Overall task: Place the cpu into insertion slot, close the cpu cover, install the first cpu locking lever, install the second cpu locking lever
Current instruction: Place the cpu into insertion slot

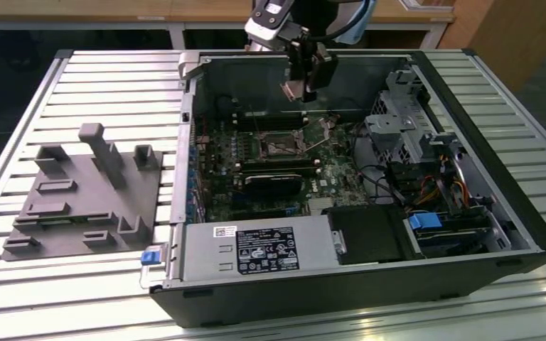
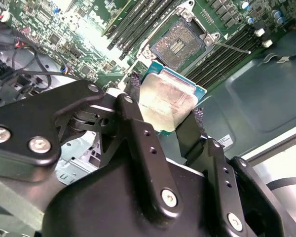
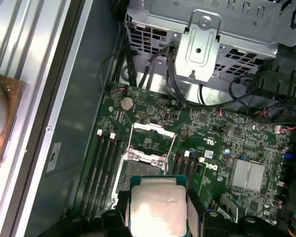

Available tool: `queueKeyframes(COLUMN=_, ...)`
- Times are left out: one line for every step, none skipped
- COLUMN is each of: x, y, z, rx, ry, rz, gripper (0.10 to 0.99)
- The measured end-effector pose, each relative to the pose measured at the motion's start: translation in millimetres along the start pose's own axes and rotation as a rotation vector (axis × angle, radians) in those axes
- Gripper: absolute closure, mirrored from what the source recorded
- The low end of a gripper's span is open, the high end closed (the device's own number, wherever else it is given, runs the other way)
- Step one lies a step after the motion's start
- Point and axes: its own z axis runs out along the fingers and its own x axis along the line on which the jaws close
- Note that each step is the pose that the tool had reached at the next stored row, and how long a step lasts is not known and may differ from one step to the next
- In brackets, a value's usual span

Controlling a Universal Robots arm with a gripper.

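The exterior view stands well back and high over the desk [image 1: 111, 78]. It looks steeply down into the open computer case [image 1: 349, 284], taking in the whole motherboard [image 1: 218, 177] and the pincer [image 1: 303, 89] near the case's far wall. Both wrist views sit close behind the pincer, looking past the cpu [image 2: 165, 101] [image 3: 157, 210] clamped in it onto the board beyond. All three views share the open insertion slot [image 1: 278, 148] [image 2: 176, 44] [image 3: 147, 148].

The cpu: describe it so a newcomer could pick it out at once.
Inside the open black computer case, above the green motherboard, hangs the arm's black tool. Clamped in it is the cpu, a small flat square chip with a pale silver-grey metal top. Unlike everything nearby, it is held off the board, near the empty dark socket.
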Motion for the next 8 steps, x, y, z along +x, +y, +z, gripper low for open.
queueKeyframes(x=0.0, y=0.0, z=0.2, rx=0.000, ry=-0.0004, rz=0.005, gripper=0.545)
queueKeyframes(x=0.0, y=0.0, z=0.5, rx=0.000, ry=-0.0005, rz=0.006, gripper=0.545)
queueKeyframes(x=0.0, y=-0.1, z=1.0, rx=0.000, ry=-0.0008, rz=0.007, gripper=0.545)
queueKeyframes(x=0.0, y=-0.1, z=1.5, rx=0.000, ry=-0.0015, rz=0.007, gripper=0.545)
queueKeyframes(x=0.0, y=-0.2, z=2.0, rx=0.000, ry=-0.0030, rz=0.007, gripper=0.545)
queueKeyframes(x=0.0, y=-0.2, z=2.5, rx=0.001, ry=-0.0040, rz=0.007, gripper=0.545)
queueKeyframes(x=0.0, y=-0.3, z=3.0, rx=0.001, ry=-0.0050, rz=0.007, gripper=0.545)
queueKeyframes(x=0.0, y=-0.3, z=3.7, rx=0.001, ry=-0.0057, rz=0.007, gripper=0.545)
